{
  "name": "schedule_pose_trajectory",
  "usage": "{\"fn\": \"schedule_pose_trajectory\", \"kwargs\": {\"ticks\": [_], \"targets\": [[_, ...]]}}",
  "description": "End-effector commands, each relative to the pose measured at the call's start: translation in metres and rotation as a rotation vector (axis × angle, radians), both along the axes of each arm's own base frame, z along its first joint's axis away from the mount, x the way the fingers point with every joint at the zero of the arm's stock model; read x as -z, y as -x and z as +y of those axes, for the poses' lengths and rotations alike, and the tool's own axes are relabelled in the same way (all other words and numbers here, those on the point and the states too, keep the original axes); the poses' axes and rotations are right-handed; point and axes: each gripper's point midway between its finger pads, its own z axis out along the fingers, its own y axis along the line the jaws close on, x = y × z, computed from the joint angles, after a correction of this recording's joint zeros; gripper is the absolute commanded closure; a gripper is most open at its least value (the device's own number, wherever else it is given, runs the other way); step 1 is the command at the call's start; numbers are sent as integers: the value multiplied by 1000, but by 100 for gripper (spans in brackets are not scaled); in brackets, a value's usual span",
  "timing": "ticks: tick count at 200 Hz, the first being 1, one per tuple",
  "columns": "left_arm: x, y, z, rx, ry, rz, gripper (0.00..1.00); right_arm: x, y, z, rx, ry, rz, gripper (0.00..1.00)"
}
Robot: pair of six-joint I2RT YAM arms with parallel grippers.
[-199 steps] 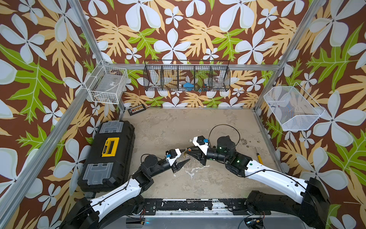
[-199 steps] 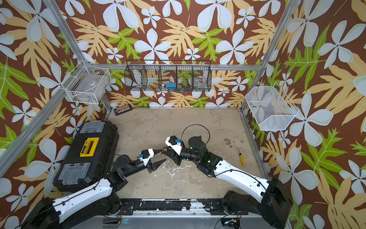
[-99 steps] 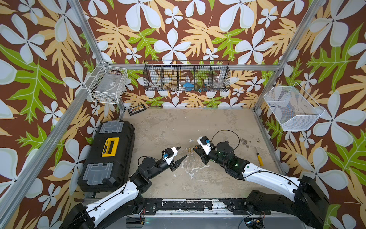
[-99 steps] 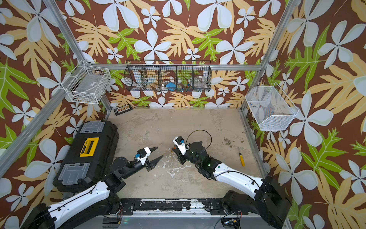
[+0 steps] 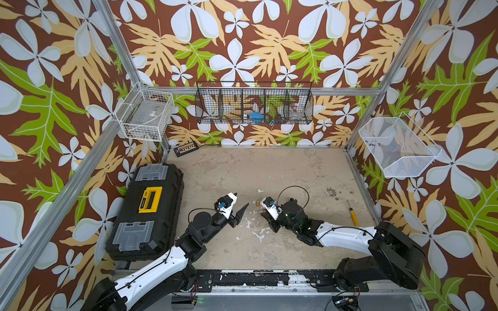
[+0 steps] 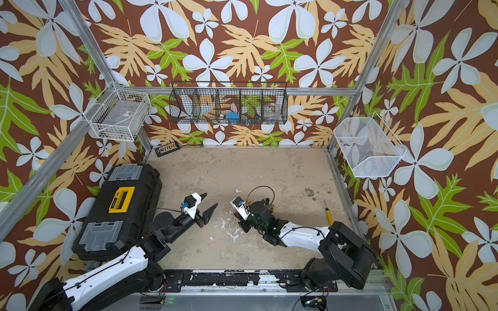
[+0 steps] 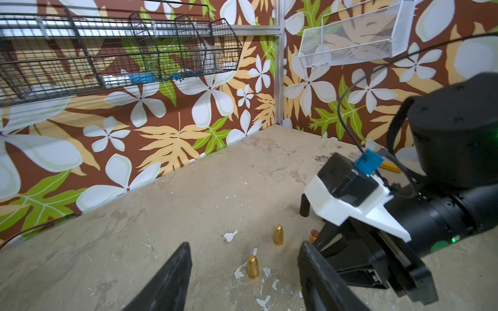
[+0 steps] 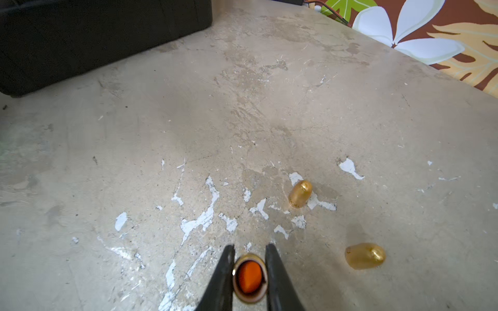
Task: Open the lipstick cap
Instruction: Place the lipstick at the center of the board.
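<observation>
Grips an uncapped lipstick tube (image 8: 249, 277), with its orange stick showing, between the closed-in jaws of the right gripper (image 8: 250, 246), well apart from the black toolbox (image 5: 147, 210). Holds the left gripper (image 5: 241, 199) parted and empty, between toolbox and tube. Leaves two gold bullet-shaped pieces (image 7: 253, 266) (image 7: 278, 234) upright near the tube, on its side toward the back wall; cannot tell which one is its cap.
</observation>
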Motion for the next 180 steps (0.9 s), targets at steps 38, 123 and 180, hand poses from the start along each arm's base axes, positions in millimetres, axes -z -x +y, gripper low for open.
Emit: {"fn": "schedule_pose_trajectory", "kwargs": {"ticks": [38, 123, 180], "targets": [[-8, -9, 24, -141, 41, -13, 33, 15, -16, 3, 46, 44, -51, 79], [-10, -7, 21, -116, 51, -18, 18, 26, -26, 5, 97, 26, -49, 78], [-9, -6, 20, -107, 45, -16, 15, 33, -26, 5, 96, 30, -30, 77]]}}
